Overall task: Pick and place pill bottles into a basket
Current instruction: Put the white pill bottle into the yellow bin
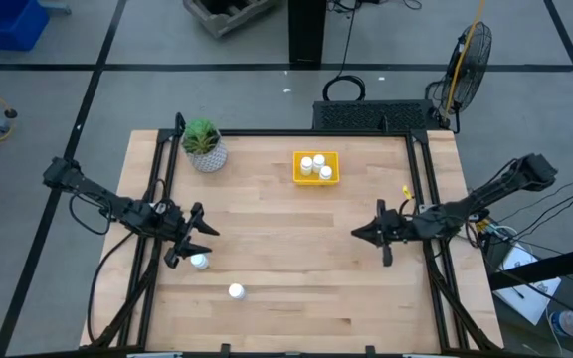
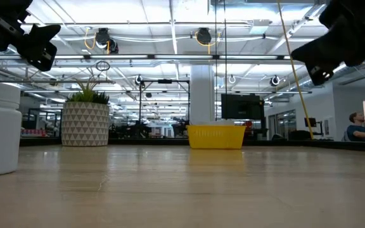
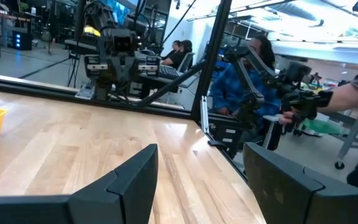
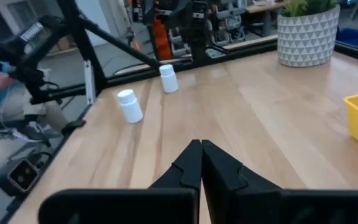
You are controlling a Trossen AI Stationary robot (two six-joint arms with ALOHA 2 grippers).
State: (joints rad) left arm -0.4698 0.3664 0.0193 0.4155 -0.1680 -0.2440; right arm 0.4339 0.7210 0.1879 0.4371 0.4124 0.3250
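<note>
Two small white pill bottles stand upright on the wooden table: one [image 1: 199, 262] near the left edge and one [image 1: 236, 291] nearer the front; both show in the right wrist view [image 4: 129, 104] [image 4: 168, 79]. Three more bottles [image 1: 316, 165] stand in the yellow basket [image 1: 331, 180] at the far middle. My left gripper [image 1: 203, 239] is open and empty, raised above the table just on the far side of the left bottle. My right gripper [image 1: 364, 234] is shut and empty, raised over the table's right part.
A white pot with a green plant [image 1: 204, 147] stands at the far left corner. Black frame rails run along the table's left [image 1: 152, 199] and right [image 1: 431, 199] edges. Bare wood lies between the two grippers. People sit beyond the table [image 3: 235, 87].
</note>
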